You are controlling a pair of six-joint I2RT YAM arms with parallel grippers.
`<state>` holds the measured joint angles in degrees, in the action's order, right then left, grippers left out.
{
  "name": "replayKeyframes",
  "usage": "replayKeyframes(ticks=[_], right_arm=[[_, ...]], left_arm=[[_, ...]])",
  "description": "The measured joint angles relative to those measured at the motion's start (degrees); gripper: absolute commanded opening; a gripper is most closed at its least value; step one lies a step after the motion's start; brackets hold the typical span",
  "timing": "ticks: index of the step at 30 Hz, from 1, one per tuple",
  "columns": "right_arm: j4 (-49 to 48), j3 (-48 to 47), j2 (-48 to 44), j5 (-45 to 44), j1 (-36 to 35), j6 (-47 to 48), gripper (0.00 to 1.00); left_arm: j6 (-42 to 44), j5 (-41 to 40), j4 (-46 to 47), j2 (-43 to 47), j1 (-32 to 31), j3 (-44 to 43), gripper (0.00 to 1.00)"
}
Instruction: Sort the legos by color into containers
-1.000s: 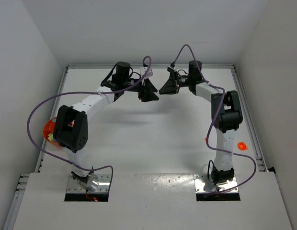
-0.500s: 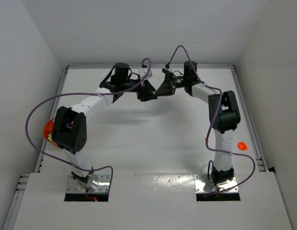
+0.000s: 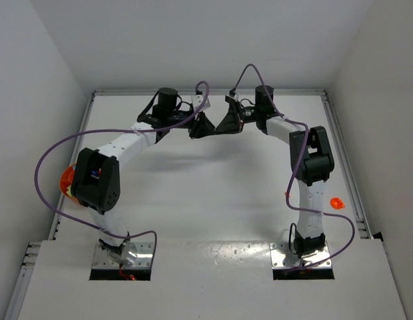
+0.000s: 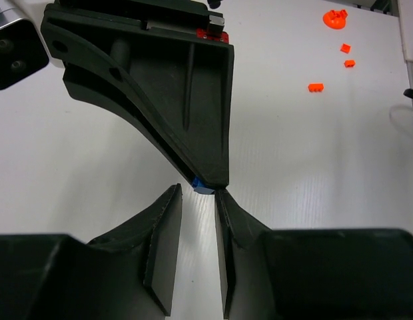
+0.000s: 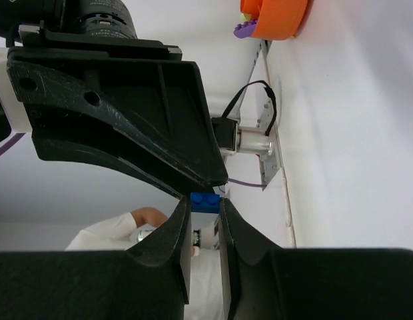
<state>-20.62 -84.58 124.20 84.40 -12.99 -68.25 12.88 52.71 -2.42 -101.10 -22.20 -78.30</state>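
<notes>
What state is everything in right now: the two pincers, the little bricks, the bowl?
Right pincer: shut on blue brick, in mid-air.
Left pincer: open, tips just short of that brick.
Orange bricks: loose on the table.
Orange bowl: on table, half hidden by left arm.

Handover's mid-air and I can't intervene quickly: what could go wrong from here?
The left claw, open, barely reaches the blue brick pinched in the right claw; a shallow grip could drop it. The orange bowl lies far from the handover, so a weak hold might slip on the way.
</notes>
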Motion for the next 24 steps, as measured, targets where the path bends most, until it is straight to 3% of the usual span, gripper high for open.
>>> replayKeyframes(ticks=[7,24], right_arm=[[0.0,0.0,0.0,0.13,-0.2,-0.59,0.05],[-0.15,-0.5,0.09,0.42,-1.05,-1.57,0.05]], left_arm=[[0.02,0.02,-0.02,0.0,0.02,0.0,0.36],[-0.02,1.38,0.22,0.2,0.28,0.59,0.36]])
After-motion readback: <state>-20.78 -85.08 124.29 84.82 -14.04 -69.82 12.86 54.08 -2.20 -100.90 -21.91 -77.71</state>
